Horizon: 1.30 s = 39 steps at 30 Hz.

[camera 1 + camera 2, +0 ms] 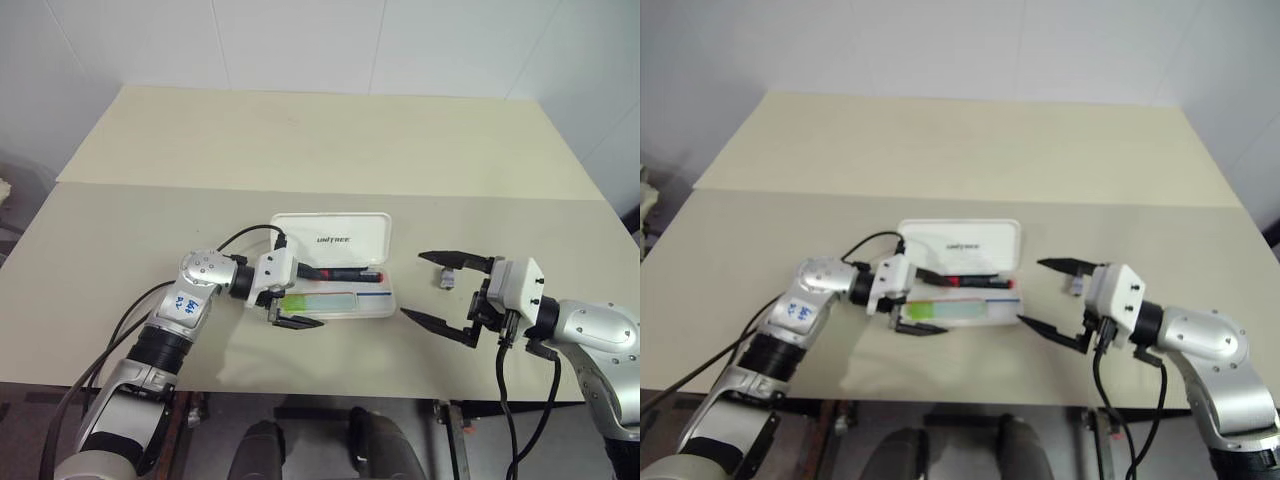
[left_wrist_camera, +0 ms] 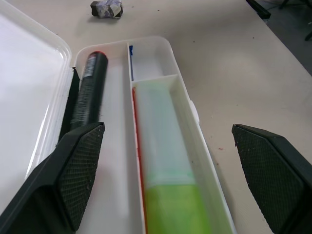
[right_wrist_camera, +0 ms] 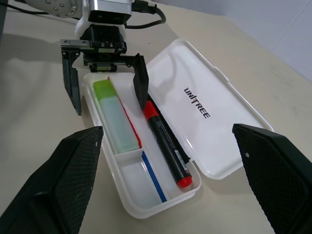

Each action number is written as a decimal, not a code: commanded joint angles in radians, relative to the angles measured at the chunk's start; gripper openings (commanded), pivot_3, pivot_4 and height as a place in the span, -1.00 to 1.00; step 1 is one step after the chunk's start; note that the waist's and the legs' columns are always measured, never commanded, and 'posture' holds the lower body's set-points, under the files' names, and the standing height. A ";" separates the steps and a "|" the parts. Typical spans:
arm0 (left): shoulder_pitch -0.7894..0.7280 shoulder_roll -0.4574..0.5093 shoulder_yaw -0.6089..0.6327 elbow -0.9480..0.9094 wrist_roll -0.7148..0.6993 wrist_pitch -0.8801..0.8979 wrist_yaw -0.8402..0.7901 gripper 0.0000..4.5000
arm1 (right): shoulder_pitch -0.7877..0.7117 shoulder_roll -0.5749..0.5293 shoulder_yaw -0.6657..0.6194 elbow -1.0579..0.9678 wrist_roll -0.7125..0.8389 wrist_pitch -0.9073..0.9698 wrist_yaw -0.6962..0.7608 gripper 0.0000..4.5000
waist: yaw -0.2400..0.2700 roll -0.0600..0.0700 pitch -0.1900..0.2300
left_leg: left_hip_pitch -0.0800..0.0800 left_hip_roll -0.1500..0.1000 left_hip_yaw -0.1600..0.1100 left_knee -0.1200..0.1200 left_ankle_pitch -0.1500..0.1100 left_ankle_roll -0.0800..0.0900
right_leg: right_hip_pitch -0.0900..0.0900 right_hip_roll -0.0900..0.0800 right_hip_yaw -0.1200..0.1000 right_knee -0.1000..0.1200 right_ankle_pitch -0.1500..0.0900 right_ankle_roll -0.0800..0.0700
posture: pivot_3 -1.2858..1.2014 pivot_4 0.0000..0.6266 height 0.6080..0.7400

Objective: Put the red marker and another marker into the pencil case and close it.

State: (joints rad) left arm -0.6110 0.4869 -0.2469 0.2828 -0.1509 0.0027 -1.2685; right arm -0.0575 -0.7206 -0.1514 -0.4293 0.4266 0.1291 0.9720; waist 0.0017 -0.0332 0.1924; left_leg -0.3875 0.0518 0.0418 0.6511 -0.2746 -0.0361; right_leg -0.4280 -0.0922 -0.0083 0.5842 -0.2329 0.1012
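**Both markers in the case, lid not yet shut**

The filling part of the job looks done. The pencil case (image 3: 161, 146) lies open on the table (image 1: 300, 150), and both markers rest inside its tray: the red marker (image 3: 165, 141) in the long compartment next to the hinge, and the pale green marker (image 3: 117, 117) in the compartment on the far side of the divider from it. What remains, judging from how things lie, is only the closing. The lid (image 3: 204, 117) is folded fully back, flat on the table (its "UNITREE" print facing up).

The left gripper (image 3: 105, 75) hovers at one end of the tray with its two black fingers spread wide and nothing between them. One finger hangs over the end of the red marker's compartment, the other stands outside the tray's outer wall, so the green marker sits just ahead of the gap between them. From the wrist view it seems the fingers touch neither marker, though the inner finger is close enough to the case wall that contact there cannot be ruled out.

The right gripper (image 1: 455, 295) is in motion near the case, off its other end, fingers also spread wide and empty, pointing toward it. A small grey object (image 1: 447, 276) lies on the table between those fingers.
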 commanded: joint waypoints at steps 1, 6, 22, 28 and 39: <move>0.006 0.002 0.017 -0.037 -0.022 -0.008 -0.002 0.99 | -0.009 0.040 -0.016 -0.008 -0.013 0.045 -0.111 1.00 | 0.000 0.000 0.000 | 0.000 0.000 0.000 0.000 0.000 0.000 | 0.000 0.000 0.000 0.000 0.000 0.000 | 0.03 -0.52 1.00; 0.010 0.002 0.028 -0.044 -0.037 -0.019 -0.008 0.99 | 0.004 0.154 -0.068 0.021 -0.064 0.230 -0.404 1.00 | 0.001 0.000 0.000 | 0.000 0.000 0.000 0.000 0.000 0.000 | 0.000 0.000 0.000 0.001 0.000 0.000 | 0.03 -0.52 1.00; 0.023 0.045 0.134 -0.127 -0.186 0.039 -0.062 0.99 | 0.062 0.452 0.001 0.025 -0.216 0.330 -0.790 1.00 | -0.007 0.000 0.000 | 0.000 0.000 -0.001 -0.001 0.001 0.001 | 0.000 0.000 0.000 0.001 -0.001 -0.002 | 0.03 -0.52 1.00; 0.032 0.107 0.199 -0.164 -0.225 0.101 -0.050 0.99 | 0.052 0.477 0.041 0.046 -0.233 0.331 -0.794 1.00 | -0.005 0.000 0.000 | 0.000 0.000 -0.001 -0.002 0.001 0.001 | -0.001 0.000 0.000 0.001 -0.001 -0.002 | 0.03 -0.52 1.00; 0.093 0.194 0.286 -0.288 -0.261 0.187 0.015 0.99 | -0.011 0.480 0.030 0.194 -0.312 0.260 -0.850 1.00 | -0.007 0.000 0.000 | 0.000 0.000 -0.001 -0.002 0.001 0.001 | 0.000 0.000 0.000 0.000 -0.001 -0.003 | 0.03 -0.52 1.00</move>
State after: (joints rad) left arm -0.5240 0.6684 0.0172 0.0390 -0.3889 0.1827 -1.2654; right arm -0.0622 -0.2391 -0.1044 -0.2393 0.1327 0.4091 0.1369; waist -0.0052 -0.0329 0.1921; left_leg -0.3873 0.0515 0.0408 0.6489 -0.2738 -0.0348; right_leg -0.4284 -0.0926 -0.0082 0.5848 -0.2345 0.0984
